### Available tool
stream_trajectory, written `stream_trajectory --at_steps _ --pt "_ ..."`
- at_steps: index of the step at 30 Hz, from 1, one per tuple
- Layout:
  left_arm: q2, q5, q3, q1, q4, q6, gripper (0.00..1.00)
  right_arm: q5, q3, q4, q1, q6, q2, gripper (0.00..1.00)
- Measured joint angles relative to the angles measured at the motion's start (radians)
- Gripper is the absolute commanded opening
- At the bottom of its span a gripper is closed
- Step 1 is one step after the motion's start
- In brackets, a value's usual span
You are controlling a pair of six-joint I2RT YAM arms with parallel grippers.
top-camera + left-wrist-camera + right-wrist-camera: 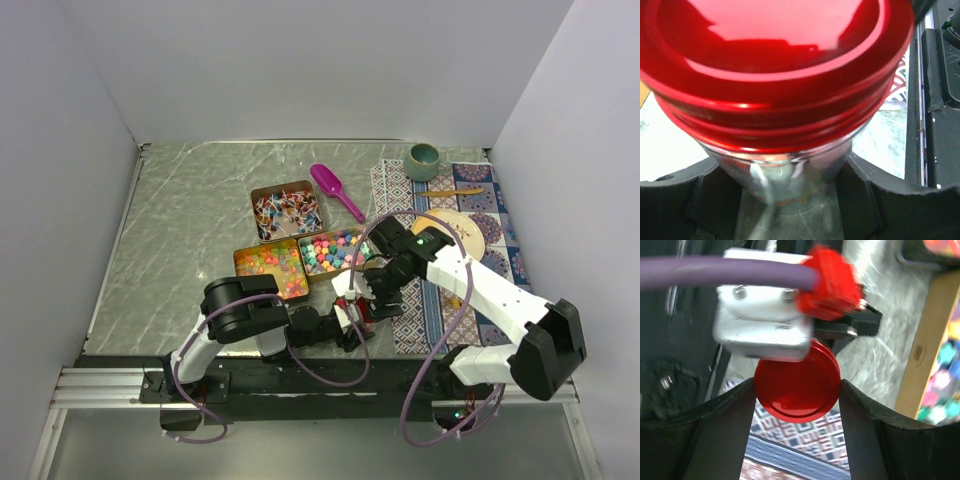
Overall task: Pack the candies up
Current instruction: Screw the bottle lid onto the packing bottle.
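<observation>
ok so L to R: left gripper (785, 172) sits low on the clear jar (782, 187) w/ a finger pressed to each side of the glass, so it's pinching the jar, basically the vise here. The red lid (775, 75) is on top of the jar. The candies (272, 265) aren't at the jar afaict, they're in the three open trays (252, 212) just behind and left of it. Whether any are inside the glass I can't tell, too blurry. Key thing for the next move imo: the lid faces the right wrist cam square-on, a full circle, so the right gripper (797, 385) is lined up w/ the jar's long axis and straddles the lid across its width. Right arm's the one to twist, left just holds. Right jaws: the lid rim meets both inner finger faces in that view, but clamped vs a hair off, can't tell. Left cam gives the lid's side + the jar grip, nothing clear of the right fingers. Right cam gives the fit across the lid and the placemat (790, 440) under it, no jar body. Top view buries it all under the wrists.
</observation>
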Motion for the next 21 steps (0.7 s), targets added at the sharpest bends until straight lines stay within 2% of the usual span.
stream_trajectory --at_steps 3,5,6,8,9,12,15,21 --pt "0.000 0.001 0.000 0.000 -0.003 0.000 0.01 0.014 -0.035 0.062 0.003 0.146 -0.037 0.54" --pt "0.000 0.002 0.000 0.001 -0.004 -0.003 0.01 0.032 -0.054 0.100 0.009 0.247 -0.056 0.61" --pt "0.000 0.002 0.000 0.001 -0.004 -0.004 0.01 0.046 -0.067 0.123 0.011 0.316 -0.069 0.73" --pt "0.000 0.002 0.000 0.001 -0.005 -0.003 0.01 0.058 -0.080 0.146 0.013 0.392 -0.085 0.86" --pt "0.000 0.001 0.001 0.001 -0.005 -0.004 0.01 0.059 -0.086 0.150 0.013 0.422 -0.090 1.00" --pt "0.002 0.003 0.007 0.000 -0.007 -0.003 0.01 0.062 -0.086 0.111 0.009 0.463 -0.084 1.00" --pt "0.009 0.010 0.016 -0.002 -0.006 -0.005 0.01 0.083 -0.059 0.019 -0.024 0.412 -0.100 1.00" --pt "0.013 0.017 0.023 -0.002 -0.007 -0.013 0.01 0.191 0.011 -0.167 -0.134 0.132 -0.183 1.00"
